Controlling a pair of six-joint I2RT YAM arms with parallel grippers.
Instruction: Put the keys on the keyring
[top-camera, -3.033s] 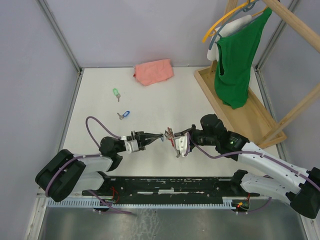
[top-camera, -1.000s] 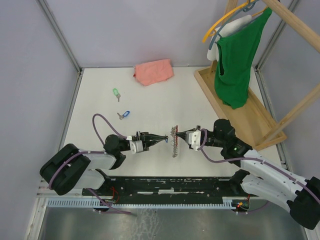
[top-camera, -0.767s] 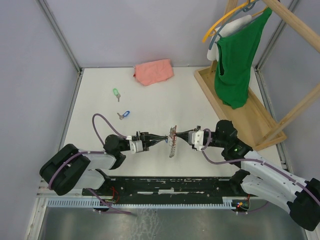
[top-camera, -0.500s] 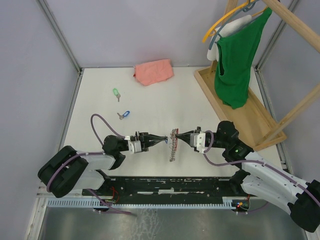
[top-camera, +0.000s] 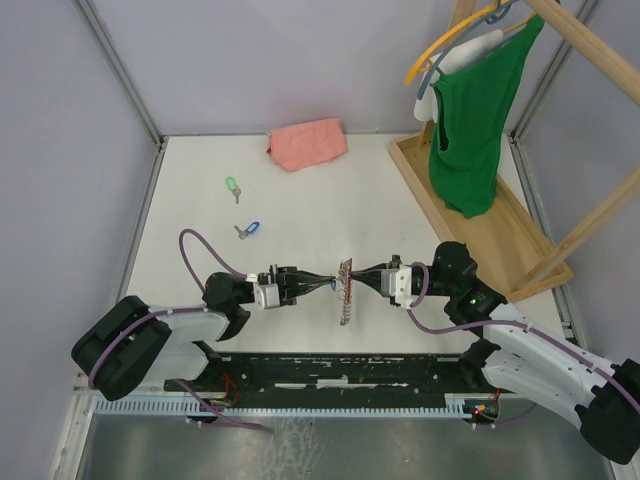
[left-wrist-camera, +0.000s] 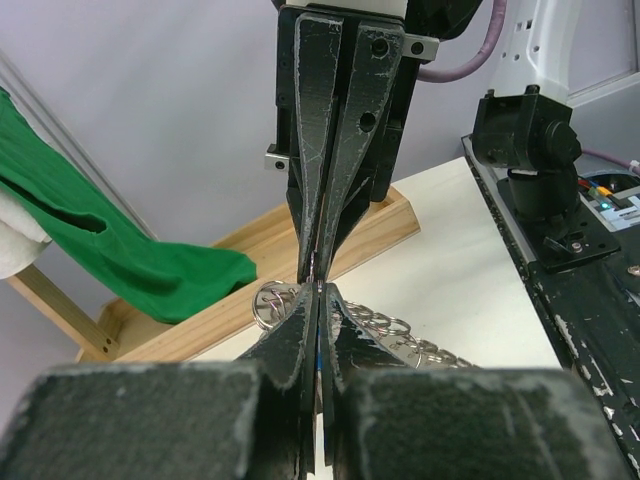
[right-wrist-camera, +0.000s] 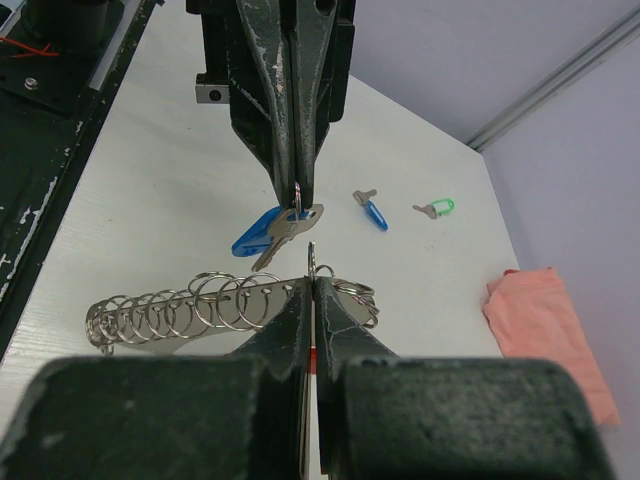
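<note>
My left claw (right-wrist-camera: 297, 195): clamped on hanging blue key (right-wrist-camera: 262, 237).
My right claw (right-wrist-camera: 312, 285): clamped on ring chain (right-wrist-camera: 190, 305), tip to tip with left claw.
Spare keys: loose blue key (top-camera: 248, 230), green key (top-camera: 232, 186), on counter (top-camera: 300, 200).

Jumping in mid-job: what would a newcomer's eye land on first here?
The two grippers meet tip to tip at the near middle of the table: the left gripper pinches a blue key, and the right gripper pinches a chain of rings. Next comes the green shirt hanging over the wooden rack at the right. A green key and a second blue key lie loose at the left rear.
</note>
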